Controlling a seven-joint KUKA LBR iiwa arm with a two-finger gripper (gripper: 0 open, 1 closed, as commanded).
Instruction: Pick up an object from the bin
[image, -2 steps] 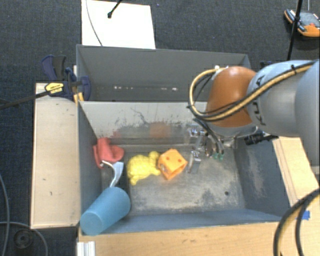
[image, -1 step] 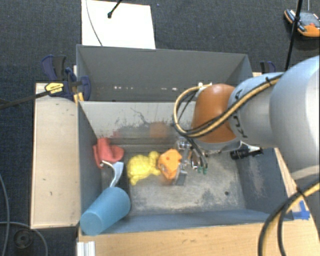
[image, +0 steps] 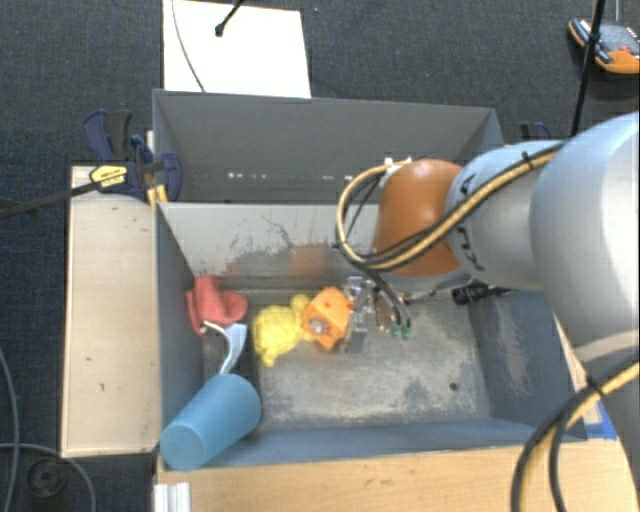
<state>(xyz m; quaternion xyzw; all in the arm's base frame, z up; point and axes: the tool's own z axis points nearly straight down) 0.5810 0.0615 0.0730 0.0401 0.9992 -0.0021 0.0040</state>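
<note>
End effector (image: 366, 312) low over the middle of the grey bin (image: 440, 385), right against a small orange toy (image: 325, 320) on the side toward the view's left. Cannot tell whether spread or pressed together. Touching the orange toy's other side, a lumpy yellow toy (image: 275, 332). Further left, a red soft thing (image: 208, 300) by the wall, a pale curved piece (image: 232, 345) beneath it, and a light-blue cylinder (image: 212, 420) lying tilted in the near corner.
</note>
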